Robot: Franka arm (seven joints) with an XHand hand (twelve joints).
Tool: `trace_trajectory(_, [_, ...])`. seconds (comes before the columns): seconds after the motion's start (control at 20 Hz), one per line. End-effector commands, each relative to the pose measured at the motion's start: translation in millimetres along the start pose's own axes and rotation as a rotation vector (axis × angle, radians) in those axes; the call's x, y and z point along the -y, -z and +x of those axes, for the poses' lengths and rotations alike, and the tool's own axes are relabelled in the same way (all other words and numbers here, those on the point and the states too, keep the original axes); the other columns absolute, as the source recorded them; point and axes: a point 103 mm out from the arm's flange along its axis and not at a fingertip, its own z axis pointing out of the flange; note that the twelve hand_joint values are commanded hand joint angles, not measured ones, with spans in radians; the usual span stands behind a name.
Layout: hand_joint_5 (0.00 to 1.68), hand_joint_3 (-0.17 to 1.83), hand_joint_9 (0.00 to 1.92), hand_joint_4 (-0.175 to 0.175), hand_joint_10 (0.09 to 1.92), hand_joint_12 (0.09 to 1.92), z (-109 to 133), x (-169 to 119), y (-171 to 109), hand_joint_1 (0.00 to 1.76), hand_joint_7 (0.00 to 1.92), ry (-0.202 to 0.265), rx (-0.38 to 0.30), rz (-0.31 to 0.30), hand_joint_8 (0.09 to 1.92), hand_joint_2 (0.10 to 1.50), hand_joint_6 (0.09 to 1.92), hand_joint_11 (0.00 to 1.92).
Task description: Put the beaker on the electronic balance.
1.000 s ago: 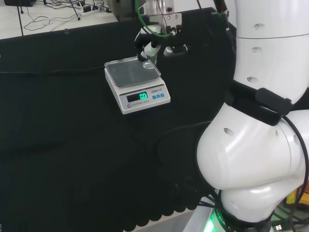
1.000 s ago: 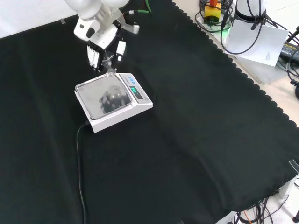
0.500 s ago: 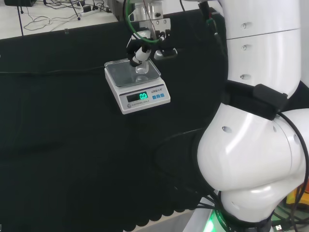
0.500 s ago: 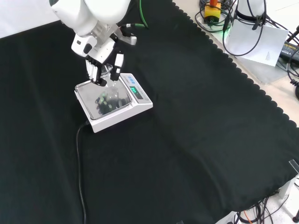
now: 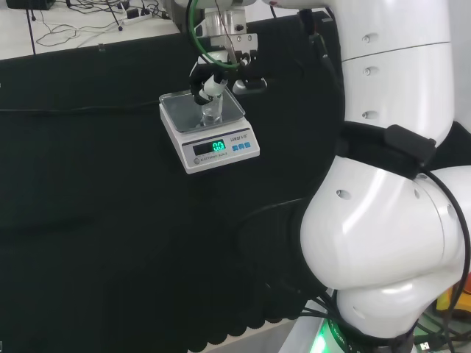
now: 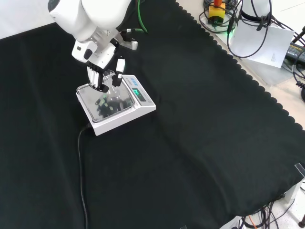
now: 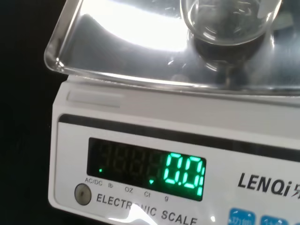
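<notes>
The white electronic balance with a shiny steel pan stands on the black cloth. My hand hangs over the pan, its fingers curled round a small clear glass beaker held upright. In the front view the hand is above the pan, with the beaker under the fingers near the pan's middle. The wrist view shows the beaker's base right at the pan, over its own dark reflection; I cannot tell whether it touches. The balance's display is lit green.
A black cable runs from the balance toward the cloth's front edge. The arm's big white links fill the head view's right side. Cables and gear lie beyond the cloth's scalloped edge.
The hand has carried the beaker from the pan's edge to over its middle and has come lower. The balance has stayed in place.
</notes>
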Motion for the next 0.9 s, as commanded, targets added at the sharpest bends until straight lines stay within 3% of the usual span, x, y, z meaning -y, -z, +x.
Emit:
trace_trajectory(0.05, [0.76, 0.0, 0.81, -0.175, 0.97, 0.96, -9, 10, -4, 1.1, 0.62, 0.013, -0.021, -0.007, 1.05, 1.24, 1.35, 0.86])
trace_trajectory(0.3, [0.76, 0.0, 0.81, -0.175, 0.97, 0.96, 5, -2, -11, 1.1, 0.62, -0.01, 0.01, 0.0, 1.05, 1.24, 1.34, 0.86])
trace_trajectory(0.9, [0.76, 0.0, 0.8, -0.175, 0.97, 0.96, 2, 0, -19, 1.1, 0.62, 0.017, 0.005, -0.015, 1.05, 1.24, 1.34, 0.87])
